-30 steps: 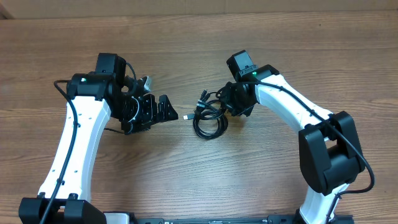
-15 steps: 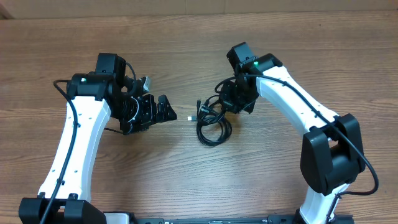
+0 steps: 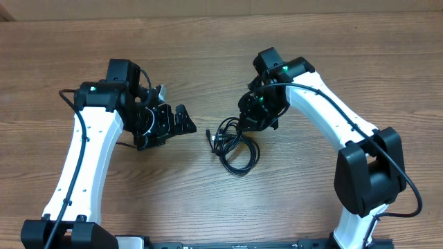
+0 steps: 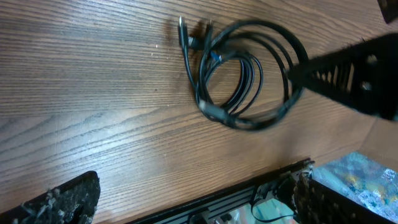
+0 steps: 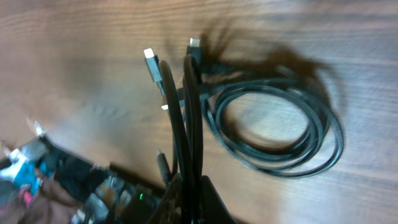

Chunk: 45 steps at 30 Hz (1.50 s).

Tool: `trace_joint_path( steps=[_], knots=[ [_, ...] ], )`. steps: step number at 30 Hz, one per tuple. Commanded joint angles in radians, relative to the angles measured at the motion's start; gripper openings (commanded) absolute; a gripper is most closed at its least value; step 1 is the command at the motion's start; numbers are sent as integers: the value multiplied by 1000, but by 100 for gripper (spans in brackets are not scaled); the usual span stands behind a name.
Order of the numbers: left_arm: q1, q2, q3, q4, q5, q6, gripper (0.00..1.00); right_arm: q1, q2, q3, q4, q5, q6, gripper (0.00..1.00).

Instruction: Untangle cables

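The cables [image 3: 234, 144] are a bunch of thin black cords in loose loops on the wooden table between the arms. They also show in the left wrist view [image 4: 245, 81] and the right wrist view [image 5: 280, 134], with silver-white plug ends pointing up. My right gripper [image 3: 248, 119] is shut on several cable strands [image 5: 186, 124] at the bunch's upper right and holds them in slack loops. My left gripper [image 3: 188, 123] is open and empty, left of the bunch; its fingertips [image 4: 59, 202] frame the left wrist view.
The near table edge [image 4: 249, 186] and the robot's base rail run below it in the left wrist view. The thicker arm cable [image 3: 76, 114] runs along the left arm. Bare wood surrounds the bunch.
My right gripper has moved slightly left and down with the strands, and the cable bunch has shifted down and slightly right and spread. The left arm has not moved.
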Motion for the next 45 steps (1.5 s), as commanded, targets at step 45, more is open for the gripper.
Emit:
trace_joint_path(
  steps=[45],
  knots=[
    [-253,95,9,275,-178,-230,99,3,-269,155,-98,-330,-177,4]
  ],
)
